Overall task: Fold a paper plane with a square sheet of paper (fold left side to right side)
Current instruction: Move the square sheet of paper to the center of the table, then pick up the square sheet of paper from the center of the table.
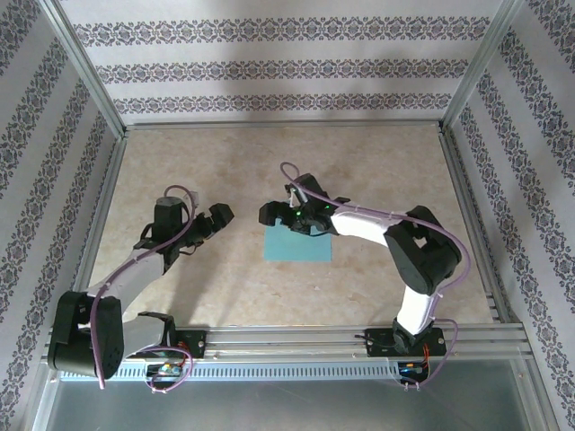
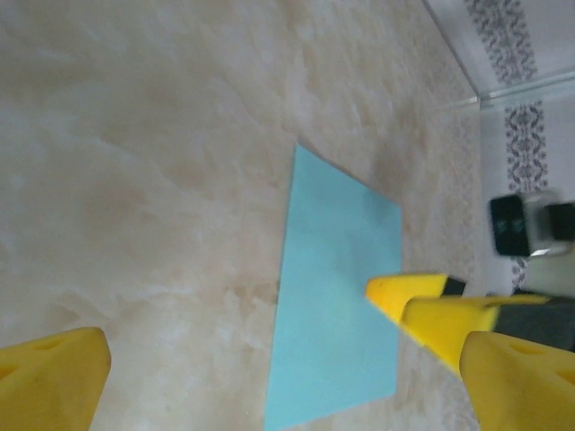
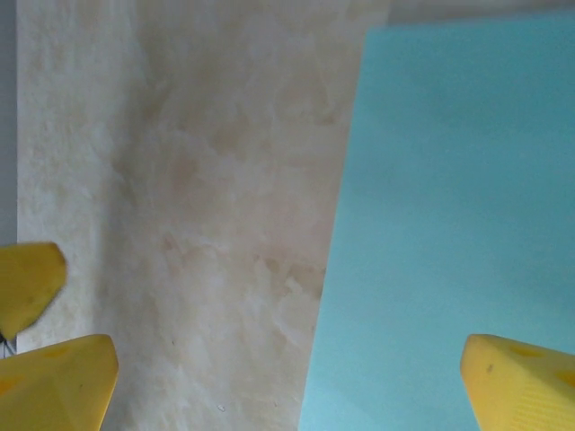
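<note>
Top external: left gripper [image 1: 218, 218] and right gripper [image 1: 269, 214] wide open, empty; the flat square sheet of paper [image 1: 298, 244] could skid across the counter [image 1: 269, 162] when nudged.

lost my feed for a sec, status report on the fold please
Left gripper open, left of the paper, not touching. Right gripper open by the paper's far-left corner. Paper flat, unfolded. Nothing in the way.

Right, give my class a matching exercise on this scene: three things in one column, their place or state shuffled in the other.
1. square sheet of paper
2. left gripper
3. right gripper

A. open, above the sheet's left edge
B. lying flat, unfolded, on the table
C. open, over bare table left of the sheet

Pairs: 1-B, 2-C, 3-A.
</note>
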